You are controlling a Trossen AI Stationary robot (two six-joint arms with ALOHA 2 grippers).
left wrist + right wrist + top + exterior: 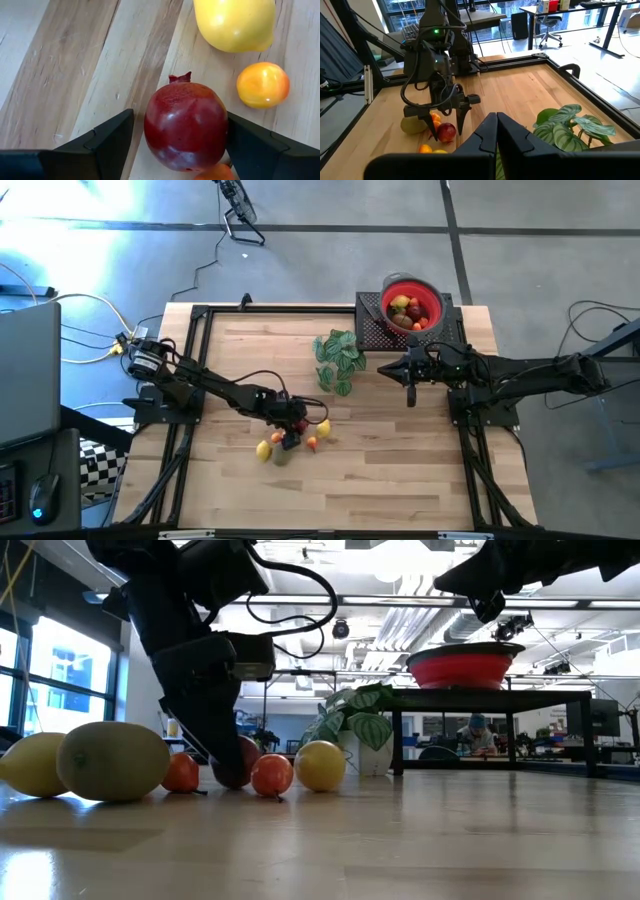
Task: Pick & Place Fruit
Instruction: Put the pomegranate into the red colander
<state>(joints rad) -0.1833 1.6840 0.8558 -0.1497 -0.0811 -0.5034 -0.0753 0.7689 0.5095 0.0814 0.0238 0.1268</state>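
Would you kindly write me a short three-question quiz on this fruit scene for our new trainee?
1. True or false: the left gripper has its fingers on either side of the dark red fruit.
2. Where is the red bowl?
A. on the floor
B. on a dark raised stand at the table's far edge
C. in the right gripper
3. Fill in: the right gripper is ____ and holds nothing.

Key:
1. True; the fruit sits on the table between the open fingers.
2. B; some fruit is already in it.
3. shut; it hovers beside the green plant.
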